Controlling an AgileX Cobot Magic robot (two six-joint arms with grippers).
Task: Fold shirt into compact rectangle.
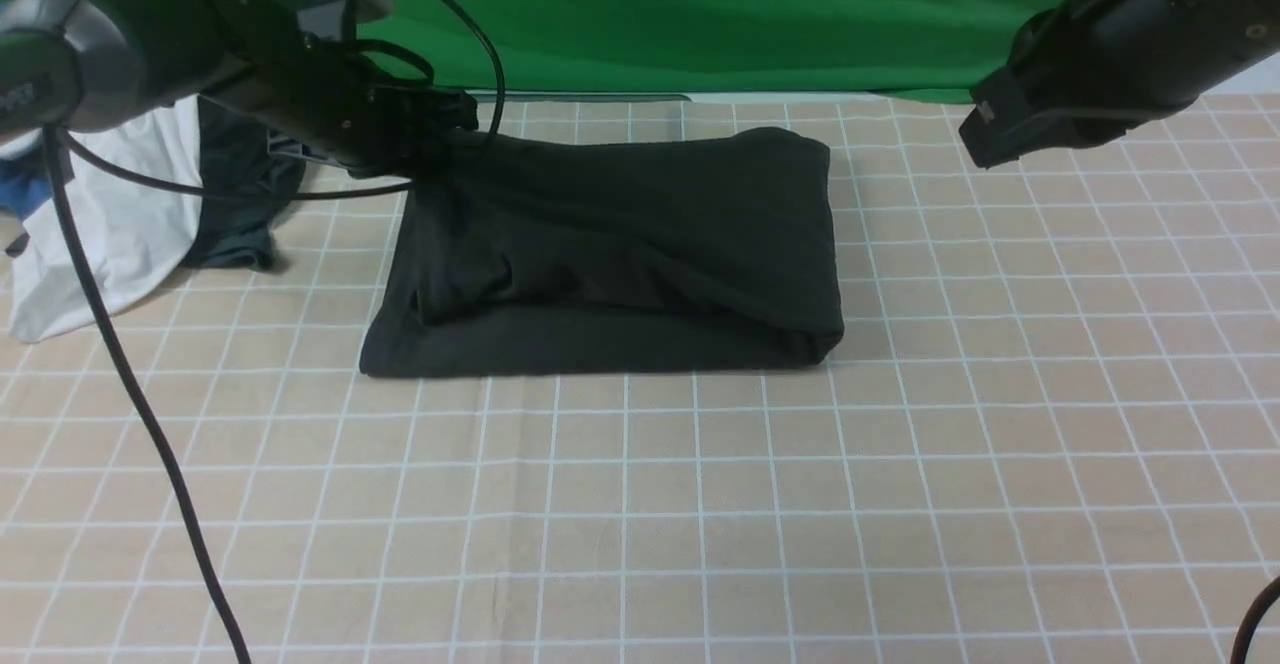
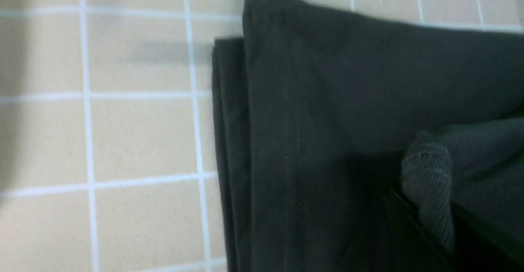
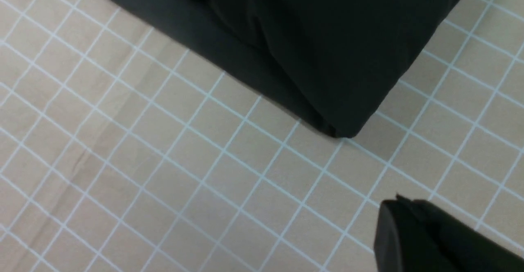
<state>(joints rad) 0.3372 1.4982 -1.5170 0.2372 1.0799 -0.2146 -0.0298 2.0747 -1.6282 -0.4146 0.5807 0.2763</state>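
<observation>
The black shirt [image 1: 620, 244] lies folded into a thick rectangle on the checked tablecloth, its upper layers rumpled above a flatter bottom layer. My left gripper [image 1: 455, 129] is over the shirt's left part, in from the corner, and lifts a bit of it slightly. In the left wrist view the left gripper [image 2: 430, 218] is shut on a ribbed bit of the shirt [image 2: 348, 100], beside stacked folded edges. My right gripper [image 1: 985, 139] hangs shut and empty in the air, right of the shirt. In the right wrist view the right gripper [image 3: 399, 202] is well above the cloth, away from the shirt's near right corner [image 3: 344, 128].
A white garment [image 1: 110, 224] and a smaller dark garment [image 1: 240, 194] are heaped at the left edge under my left arm. A black cable [image 1: 120, 374] hangs from that arm across the front left. A green backdrop [image 1: 700, 14] closes the far side.
</observation>
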